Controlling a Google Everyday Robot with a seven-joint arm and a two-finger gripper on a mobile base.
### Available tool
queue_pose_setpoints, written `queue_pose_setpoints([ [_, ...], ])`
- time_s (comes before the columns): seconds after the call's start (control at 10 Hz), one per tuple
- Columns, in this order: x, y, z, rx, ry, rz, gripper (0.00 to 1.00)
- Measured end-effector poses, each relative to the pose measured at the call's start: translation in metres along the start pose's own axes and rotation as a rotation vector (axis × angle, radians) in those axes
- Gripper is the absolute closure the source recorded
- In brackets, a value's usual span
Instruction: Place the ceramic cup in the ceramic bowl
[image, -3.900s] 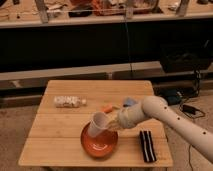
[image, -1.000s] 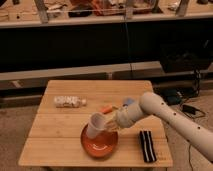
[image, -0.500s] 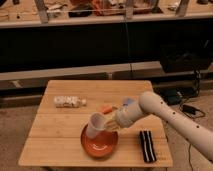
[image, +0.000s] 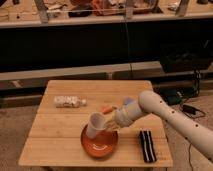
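The white-cream ceramic cup (image: 95, 124) is partly tilted, its open end facing up and its base end down, over the left part of the glossy orange-red ceramic bowl (image: 99, 145). The bowl sits near the front middle of the wooden table (image: 55, 135). My gripper (image: 108, 123) comes in from the right on the white arm and is shut on the cup's right side near its rim. The cup hangs just above or at the bowl's inside; contact cannot be told.
A clear plastic bottle (image: 69, 101) lies on its side at the back left of the table. A black striped object (image: 147, 145) lies at the front right. A small orange thing (image: 106, 108) and a blue thing (image: 127, 101) lie behind my arm.
The cup has sunk slightly lower toward the bowl since the earliest frame; over the last second almost nothing has moved.
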Motion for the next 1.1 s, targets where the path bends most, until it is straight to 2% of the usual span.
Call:
queue_pose_setpoints([
  [0.4, 0.0011, -0.0003, 0.0012, -0.01, -0.005, 0.004, 0.99],
  [0.6, 0.0016, -0.0019, 0.0027, -0.016, -0.007, 0.003, 0.93],
  [0.8, 0.002, -0.0023, 0.0038, -0.022, -0.011, 0.005, 0.93],
  [1.1, 0.0031, -0.0026, 0.0041, -0.031, -0.011, 0.005, 0.84],
])
